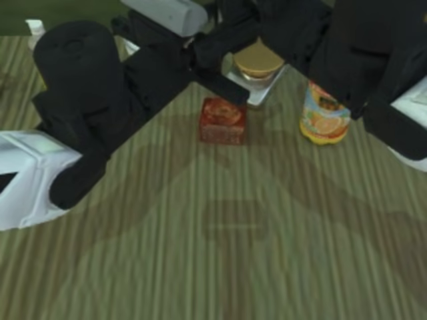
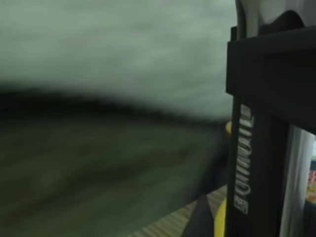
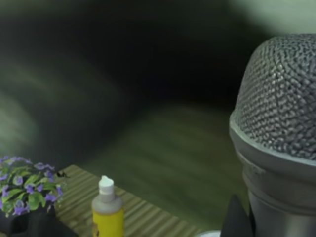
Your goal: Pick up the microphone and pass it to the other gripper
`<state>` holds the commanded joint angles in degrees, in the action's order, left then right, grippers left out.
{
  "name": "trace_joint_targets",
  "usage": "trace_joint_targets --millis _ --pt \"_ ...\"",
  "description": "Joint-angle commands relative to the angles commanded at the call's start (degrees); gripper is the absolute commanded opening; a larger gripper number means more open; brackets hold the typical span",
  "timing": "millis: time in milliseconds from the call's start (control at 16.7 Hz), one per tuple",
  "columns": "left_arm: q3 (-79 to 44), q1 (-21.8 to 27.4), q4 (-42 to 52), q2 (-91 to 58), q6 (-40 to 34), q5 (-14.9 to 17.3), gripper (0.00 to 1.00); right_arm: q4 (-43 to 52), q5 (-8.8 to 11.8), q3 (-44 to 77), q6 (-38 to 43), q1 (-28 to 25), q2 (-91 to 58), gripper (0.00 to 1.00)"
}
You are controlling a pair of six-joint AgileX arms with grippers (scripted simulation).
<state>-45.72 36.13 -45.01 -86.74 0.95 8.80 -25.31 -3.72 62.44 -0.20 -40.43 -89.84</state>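
The two AgileX arms meet at the top centre of the overhead frame. The left gripper reaches in from the upper left and the right gripper from the upper right, close together above the far side of the table.

The microphone is up between them, off the table. Its grey mesh head fills much of the right wrist view, and its black lettered handle stands upright close to the left wrist camera. From above its grey part shows at the top, left of centre, against the dark mass of the arms. It cannot be told whether either gripper is spread or pinching the microphone.

Below the grippers in the overhead frame sit a burger on a grey tray, a red box at centre, and an orange bottle to its right. The right wrist view also shows a yellow bottle near a pot of purple flowers.
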Motion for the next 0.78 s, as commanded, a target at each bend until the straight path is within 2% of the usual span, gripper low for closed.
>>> trace_joint_targets --millis 240,720,780 --pt "0.0 0.0 0.0 0.0 0.0 0.0 0.98 0.0 0.0 0.0 0.0 0.0 0.0 0.0" --pt "0.0 0.0 0.0 0.0 0.0 0.0 1.0 0.0 0.0 0.0 0.0 0.0 0.0 0.0" --pt "0.53 -1.64 0.05 -0.49 0.81 -1.75 1.0 -0.06 -0.57 0.35 -0.59 0.03 0.7 0.0"
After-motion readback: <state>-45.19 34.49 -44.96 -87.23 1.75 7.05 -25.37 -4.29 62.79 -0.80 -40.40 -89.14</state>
